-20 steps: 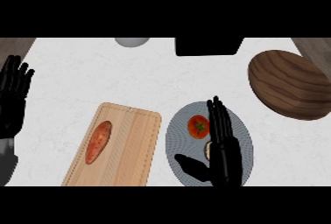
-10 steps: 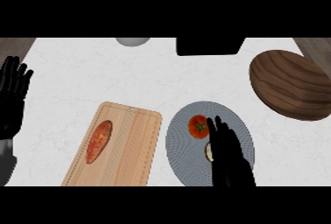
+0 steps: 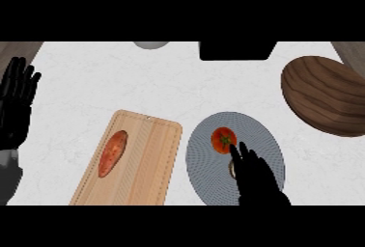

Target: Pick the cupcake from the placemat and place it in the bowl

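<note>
Two black hands show over the pale marbled counter (image 3: 164, 82). At the far left edge the left hand (image 3: 16, 108) rests open, fingers straight and pointing up the view, holding nothing. Just right of it lies a light wooden cutting board (image 3: 146, 159), tilted slightly, with an elongated orange-red vegetable (image 3: 113, 153), which looks like a sweet potato, lying on its left half. At the top edge, a pale grey rounded object (image 3: 151, 45) is cut off by the frame, and beside it to the right sits a black rectangular thing (image 3: 236, 50). Right of the board lies a round grey placemat (image 3: 206, 169). A red tomato (image 3: 224, 139) with a green stem sits on its upper part. The right hand (image 3: 255, 178) comes in from the lower edge over the mat, fingers extended and close together, tips just below the tomato; nothing is held in it. A small pale-edged item, probably the cupcake (image 3: 232, 169), peeks out at the hand's left side, on the mat and mostly hidden. At the right edge, well apart from the mat, stands the dark wooden bowl (image 3: 324, 96)
</note>
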Controlling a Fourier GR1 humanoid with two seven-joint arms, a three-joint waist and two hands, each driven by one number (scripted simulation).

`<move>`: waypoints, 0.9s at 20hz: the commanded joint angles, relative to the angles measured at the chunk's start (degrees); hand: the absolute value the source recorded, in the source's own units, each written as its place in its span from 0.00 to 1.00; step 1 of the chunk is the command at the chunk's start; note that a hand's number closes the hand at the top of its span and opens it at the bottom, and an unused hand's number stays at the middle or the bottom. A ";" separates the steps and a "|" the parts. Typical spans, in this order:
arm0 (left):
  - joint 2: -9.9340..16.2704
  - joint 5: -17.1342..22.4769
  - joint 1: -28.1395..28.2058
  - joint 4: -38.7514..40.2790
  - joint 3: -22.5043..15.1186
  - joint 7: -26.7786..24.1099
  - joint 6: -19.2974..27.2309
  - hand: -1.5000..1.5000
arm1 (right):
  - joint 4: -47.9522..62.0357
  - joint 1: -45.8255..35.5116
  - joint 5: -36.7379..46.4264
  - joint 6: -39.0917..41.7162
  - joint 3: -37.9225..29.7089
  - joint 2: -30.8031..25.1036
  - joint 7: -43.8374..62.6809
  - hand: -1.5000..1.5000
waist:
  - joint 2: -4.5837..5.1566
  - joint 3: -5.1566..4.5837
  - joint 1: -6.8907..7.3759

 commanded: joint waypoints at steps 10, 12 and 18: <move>-1.73 -1.07 -2.52 1.58 2.33 0.78 -1.98 0.50 | 3.82 0.39 -4.13 5.77 -4.73 1.79 6.71 0.00 | 0.19 0.12 0.46; -0.27 -1.04 0.52 -2.37 3.07 2.65 -2.78 0.50 | 5.17 2.34 -2.07 4.28 -8.20 1.79 1.37 0.00 | 0.05 0.16 0.66; -3.50 -4.25 1.47 -5.64 2.06 3.61 -0.52 0.50 | 11.98 3.73 -0.75 0.16 -10.61 1.41 -2.81 0.00 | 0.02 0.18 0.64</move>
